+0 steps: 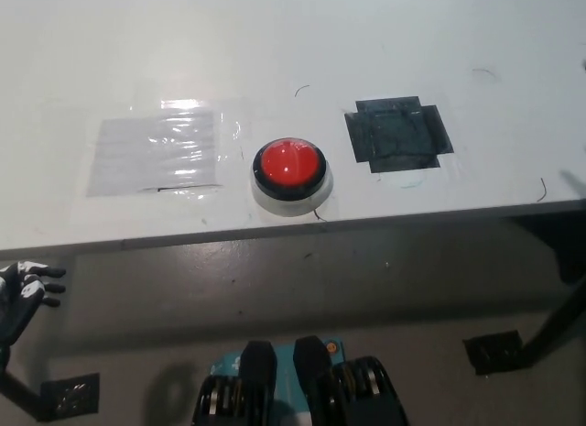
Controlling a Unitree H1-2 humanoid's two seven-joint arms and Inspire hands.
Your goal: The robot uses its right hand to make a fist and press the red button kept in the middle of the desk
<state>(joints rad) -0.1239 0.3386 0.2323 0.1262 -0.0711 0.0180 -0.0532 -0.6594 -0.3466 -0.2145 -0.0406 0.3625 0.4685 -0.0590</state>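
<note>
Near the front edge of the desk (pixel 385 41), about midway along it, sits the red button (pixel 289 163) on its black ring and pale base, untouched, between a patch of clear tape (pixel 156 151) on one side and a black tape patch (pixel 397 135) on the other. You cannot see your right hand at all; it is out of frame, so whether it is already fisted cannot be told. The only hand showing is the black-and-white left hand (pixel 23 293), resting low at the lower left below the desk edge, fingers loosely spread, holding nothing, and partly cut off by the frame. Expect the button to lie ahead and inward of wherever the right hand enters.
</note>
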